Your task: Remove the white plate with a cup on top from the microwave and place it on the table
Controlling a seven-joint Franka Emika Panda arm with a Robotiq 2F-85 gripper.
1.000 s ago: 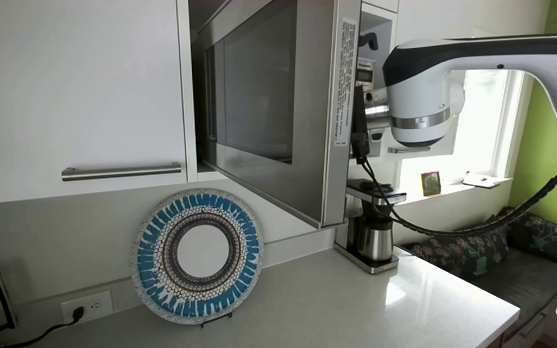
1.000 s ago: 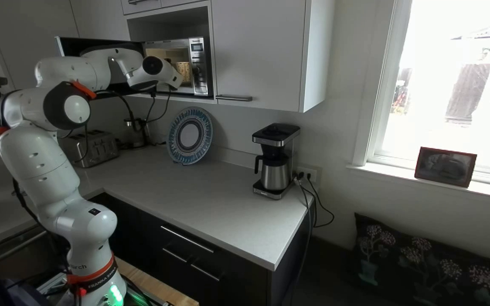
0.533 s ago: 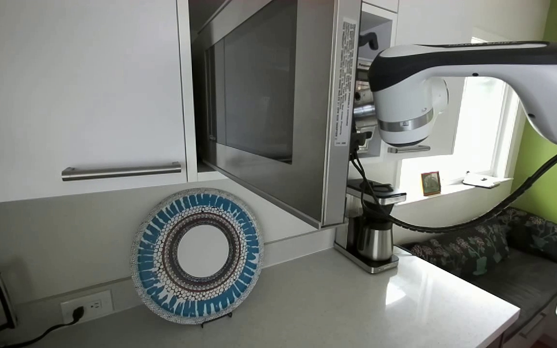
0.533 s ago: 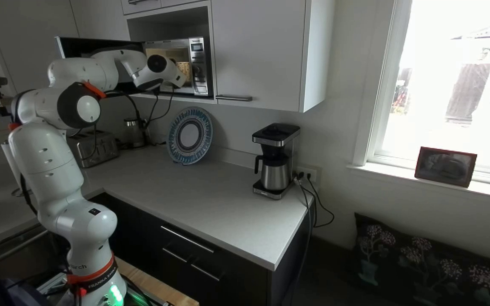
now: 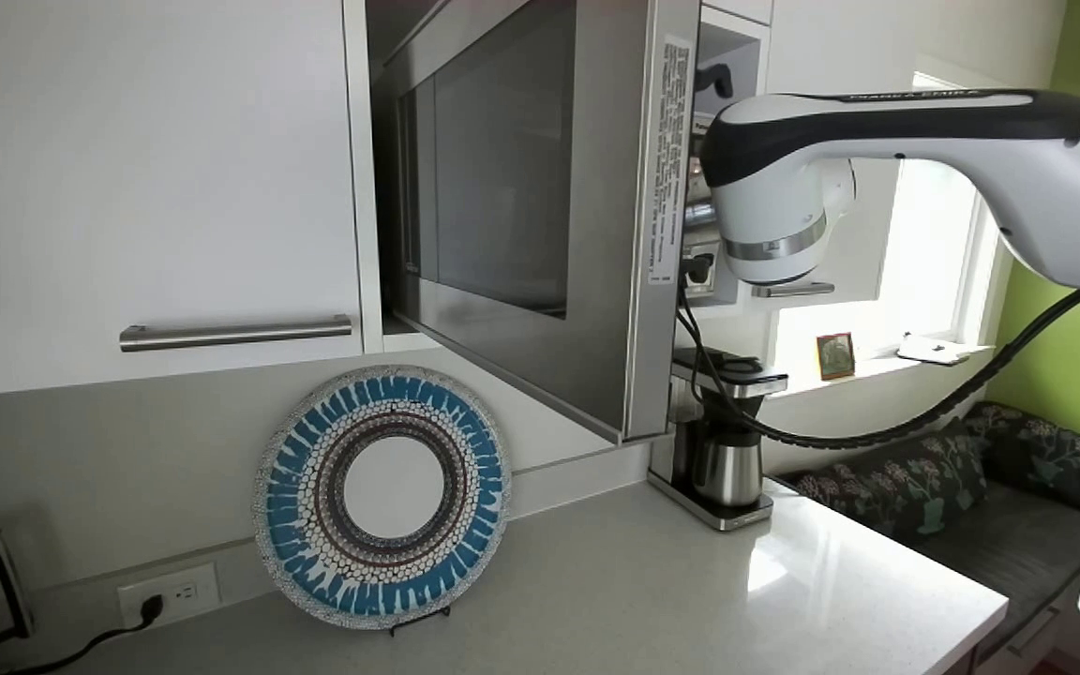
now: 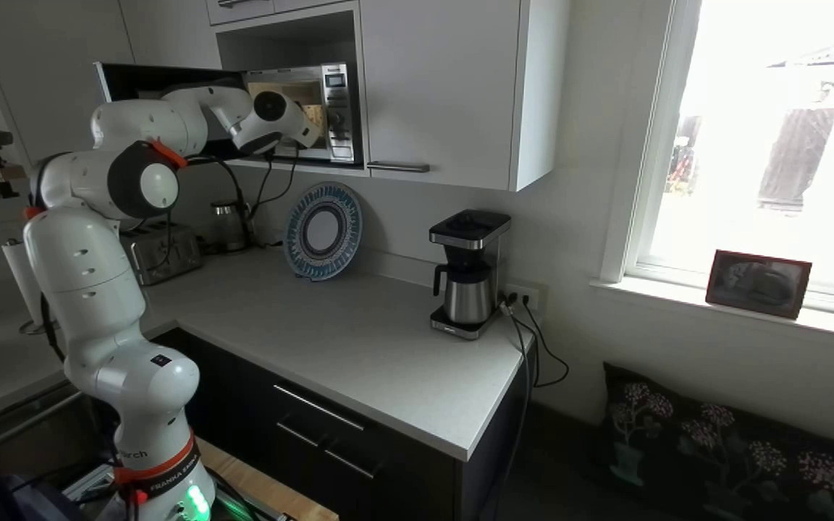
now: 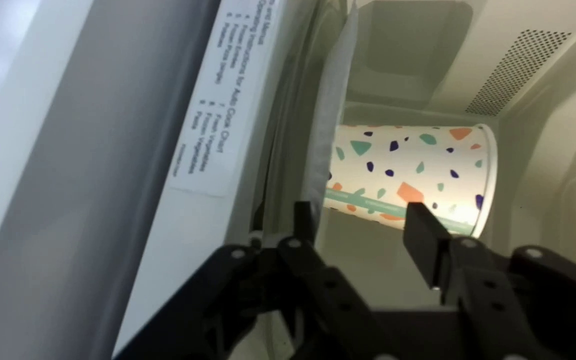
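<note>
While the hand (image 7: 360, 220) stands spread, the white plate (image 7: 325, 145) lies edge-on before it inside the microwave (image 6: 337, 94), one jaw overlapping its rim; whether they touch I cannot tell. That rim hides the base of the cup (image 7: 408, 170). In an exterior view the open door (image 5: 502, 216) conceals plate and jaws, which the wrist view shows.

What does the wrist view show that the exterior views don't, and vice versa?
Clear only in the wrist view: the open tool, the white plate and the vent holes. Exterior views only: the coffee maker, counter and window. Shared: the microwave with its door open, the patterned plate and the cup, partly hidden in an exterior view.
</note>
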